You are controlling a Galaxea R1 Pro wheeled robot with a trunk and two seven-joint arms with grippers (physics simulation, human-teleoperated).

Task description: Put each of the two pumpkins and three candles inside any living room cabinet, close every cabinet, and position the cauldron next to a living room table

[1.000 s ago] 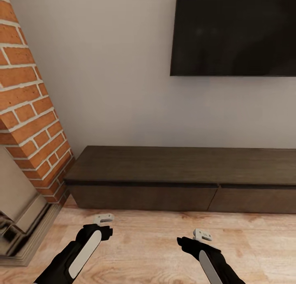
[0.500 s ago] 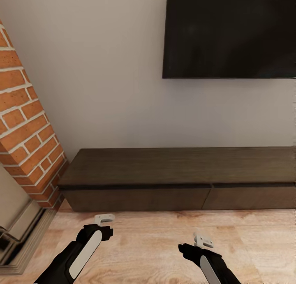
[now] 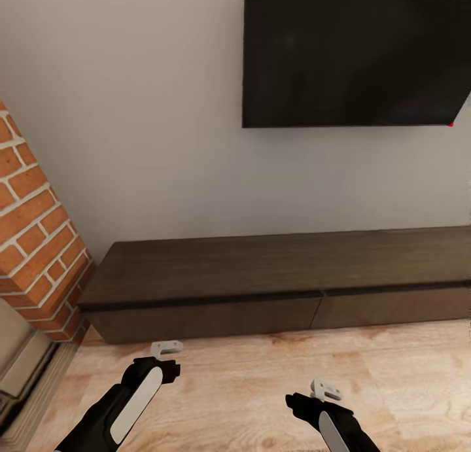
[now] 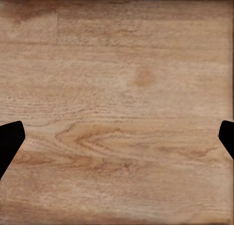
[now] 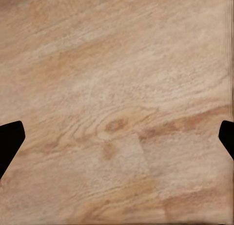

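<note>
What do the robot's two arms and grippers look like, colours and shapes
Both arms are glossy black with a long white rounded panel along the forearm. Each ends in a black wrist carrying a small pale grey, blocky gripper: the left gripper and right gripper. In the wrist views the fingertips show as dark pointed shapes. No cables or markings are visible.

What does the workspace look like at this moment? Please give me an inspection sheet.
Surface: light wooden floor, bare where visible.
Job's things: low dark-brown cabinet against the wall, both visible fronts shut, top bare; pumpkins, candles, cauldron, coffee table: nothing seen.
Clutter: nothing seen.
Grippers: left gripper and right gripper hang over the floor short of the cabinet, both open and holding nothing.
Cables: nothing seen.
Surroundings: black wall-mounted screen above the cabinet on a pale wall; brick chimney breast to the left of the cabinet.
</note>
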